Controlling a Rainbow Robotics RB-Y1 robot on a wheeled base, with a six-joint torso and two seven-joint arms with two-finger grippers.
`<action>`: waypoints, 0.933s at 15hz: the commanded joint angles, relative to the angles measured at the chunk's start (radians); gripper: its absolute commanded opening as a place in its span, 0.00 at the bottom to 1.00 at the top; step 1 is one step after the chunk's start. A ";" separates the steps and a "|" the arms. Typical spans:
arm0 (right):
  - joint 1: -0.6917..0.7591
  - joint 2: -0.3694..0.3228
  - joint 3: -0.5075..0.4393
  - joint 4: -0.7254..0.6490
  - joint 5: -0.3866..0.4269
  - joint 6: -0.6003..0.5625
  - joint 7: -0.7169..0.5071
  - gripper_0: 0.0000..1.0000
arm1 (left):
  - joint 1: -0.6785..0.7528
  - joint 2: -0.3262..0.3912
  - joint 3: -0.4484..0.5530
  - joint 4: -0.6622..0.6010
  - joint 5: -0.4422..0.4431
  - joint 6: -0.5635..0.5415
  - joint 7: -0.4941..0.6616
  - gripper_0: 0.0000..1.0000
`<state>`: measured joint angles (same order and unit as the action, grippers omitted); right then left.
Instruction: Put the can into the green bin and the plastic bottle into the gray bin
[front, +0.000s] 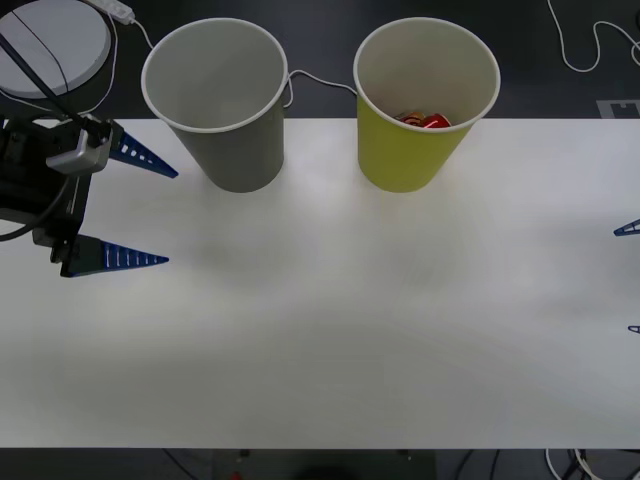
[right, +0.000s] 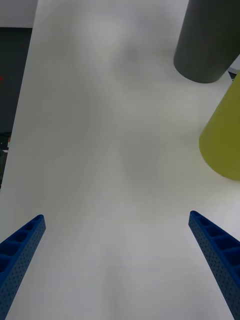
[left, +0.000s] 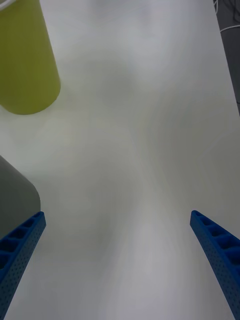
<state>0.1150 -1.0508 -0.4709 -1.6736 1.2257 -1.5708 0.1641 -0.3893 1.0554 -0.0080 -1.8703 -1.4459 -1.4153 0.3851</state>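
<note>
Red metal shows at the bottom of the green bin (front: 420, 110): the can (front: 432, 121) lies inside it, low against the wall farthest from the left hand (front: 160, 215). That left hand hangs over the white counter (front: 330, 320) at its left edge, its two blue ribbed fingers (front: 135, 153) spread wide apart and holding nothing, tips pointing inward across the counter. The gray bin (front: 225, 110) stands upright just beyond and beside the upper fingertip, close but not touching it, and the green bin stands upright one place farther from that hand, just beside the gray one with a narrow gap between them. What lies inside the gray bin cannot be told. In the left wrist view the gray bin's wall (left: 17, 195) sits right next to one finger, with the green bin (left: 27, 60) farther ahead. The right hand (front: 630, 278) is at the counter's right edge, well away from both bins, its blue fingers (right: 215, 250) also wide apart and empty over bare counter.
</note>
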 joint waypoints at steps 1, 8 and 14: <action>0.000 0.000 0.000 0.000 0.000 0.000 0.000 1.00 | 0.056 0.000 0.013 0.000 -0.005 0.010 -0.080 1.00; 0.000 0.000 0.000 0.000 0.000 0.000 0.000 1.00 | 0.142 0.000 0.028 0.000 -0.024 0.045 -0.173 1.00; 0.000 0.000 0.000 0.000 0.000 0.000 0.000 1.00 | 0.145 -0.002 0.028 0.003 -0.027 0.045 -0.176 1.00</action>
